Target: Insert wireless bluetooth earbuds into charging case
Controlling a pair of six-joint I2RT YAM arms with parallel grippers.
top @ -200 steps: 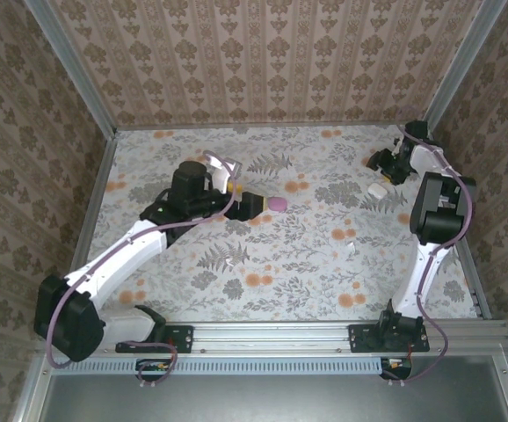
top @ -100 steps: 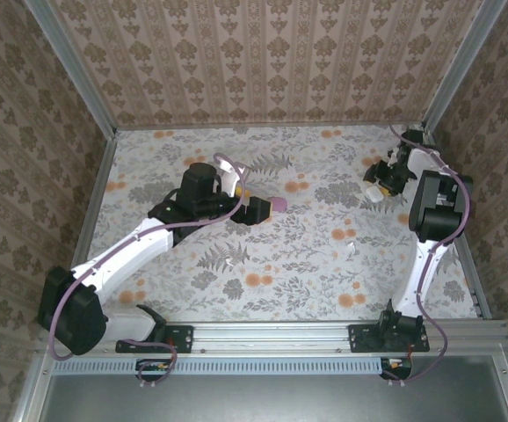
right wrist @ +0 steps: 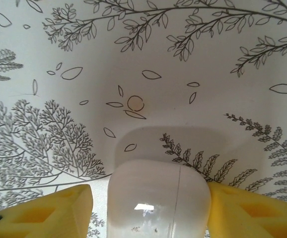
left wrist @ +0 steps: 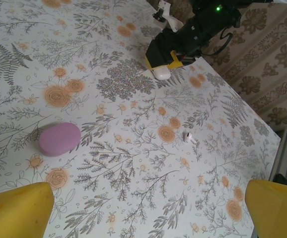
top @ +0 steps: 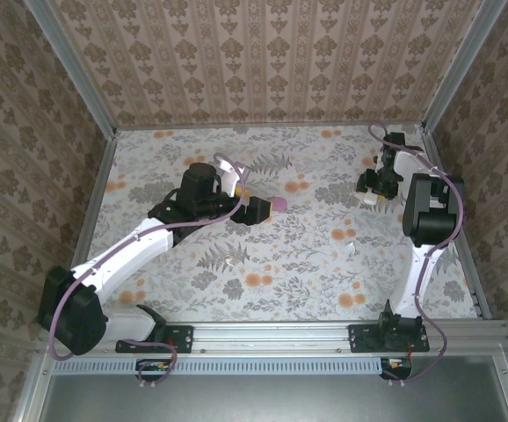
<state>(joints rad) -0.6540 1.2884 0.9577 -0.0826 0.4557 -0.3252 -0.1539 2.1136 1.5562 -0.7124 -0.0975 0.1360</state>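
White table [top: 307, 264] cloth w/ grey fern & leaf print, orange blooms. Beige-brown walls [top: 272, 61], damask stripes. Plain mauve-pink oval pod [left wrist: 59, 139]. Glossy white case [right wrist: 158, 198]; white earbud [left wrist: 188, 137]. Yellow tips on left gripper [left wrist: 146, 213] & right gripper [right wrist: 148, 210]. Black & white left arm [top: 131, 251], right arm [top: 417, 268]; mauve cables.

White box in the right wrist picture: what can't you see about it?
Right wrist view: the white box loses its bottom at the picture's lower edge.
Same view: the right gripper is cut off too, so a squeeze cannot be told.
Top view: the box is too small.
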